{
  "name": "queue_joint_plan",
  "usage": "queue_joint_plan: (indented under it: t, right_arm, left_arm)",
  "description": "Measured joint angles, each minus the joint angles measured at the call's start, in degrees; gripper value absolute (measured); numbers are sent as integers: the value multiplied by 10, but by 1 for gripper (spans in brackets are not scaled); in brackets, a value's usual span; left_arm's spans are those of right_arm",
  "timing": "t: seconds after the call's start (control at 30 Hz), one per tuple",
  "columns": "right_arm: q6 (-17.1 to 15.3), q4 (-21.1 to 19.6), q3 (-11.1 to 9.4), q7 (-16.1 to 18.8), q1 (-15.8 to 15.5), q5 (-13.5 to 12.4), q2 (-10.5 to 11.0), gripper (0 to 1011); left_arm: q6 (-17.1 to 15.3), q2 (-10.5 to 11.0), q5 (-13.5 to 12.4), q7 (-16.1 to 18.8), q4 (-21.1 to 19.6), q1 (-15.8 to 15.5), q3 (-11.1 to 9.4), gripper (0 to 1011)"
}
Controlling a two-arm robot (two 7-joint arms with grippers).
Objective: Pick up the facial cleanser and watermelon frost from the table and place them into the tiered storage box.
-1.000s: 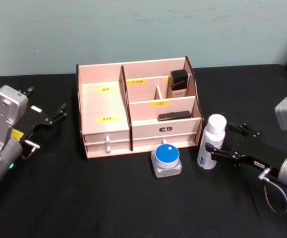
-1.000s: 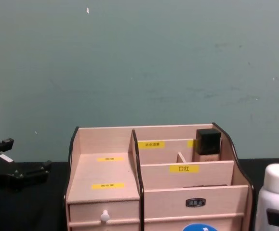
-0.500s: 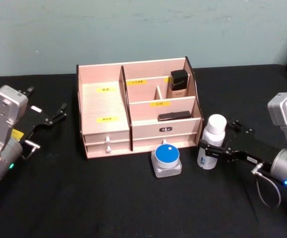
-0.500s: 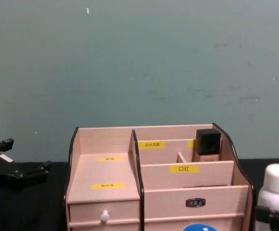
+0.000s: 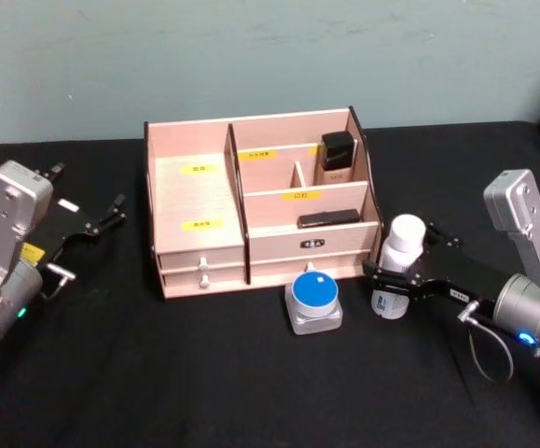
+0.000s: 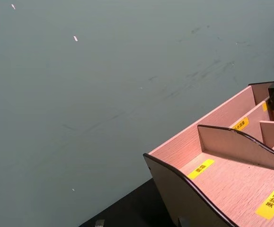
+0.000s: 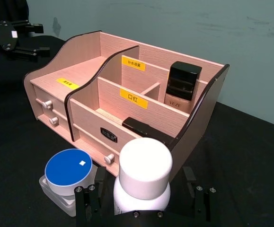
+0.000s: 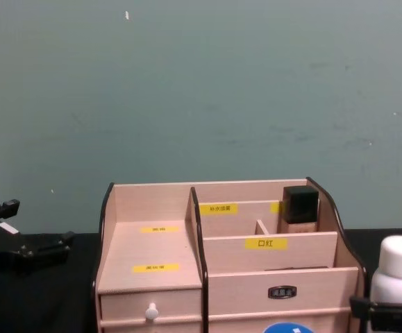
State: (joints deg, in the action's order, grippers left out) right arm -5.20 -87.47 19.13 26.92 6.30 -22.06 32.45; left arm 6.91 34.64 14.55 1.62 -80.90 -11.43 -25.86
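While neither item is in the light-wood tiered storage box [image 5: 190, 196] yet, my right tool [image 5: 386, 278] straddles, wide, the tall white facial cleanser bottle [image 5: 406, 233] on the black counter [image 5: 204, 373]; squat blue-lidded watermelon frost jar [image 5: 312, 294] untouched, left tool [image 5: 111, 215] parked wide at far left.

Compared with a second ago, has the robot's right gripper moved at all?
Yes. The right gripper slid left toward the tiered storage box, its open jaws now straddling the facial cleanser.
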Motion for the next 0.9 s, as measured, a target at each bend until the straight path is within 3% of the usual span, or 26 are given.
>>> queue_joint_plan:
  t: [0.43, 0.9]
  right_arm:
    - [-1, -2, -2, 0, -2, -2, 1, 980]
    - [-2, -3, -3, -1, -3, -4, 2, 600]
  left_arm:
    - [0, 0, 0, 0, 0, 0, 0, 1010]
    - [0, 0, 0, 0, 0, 0, 0, 1010]
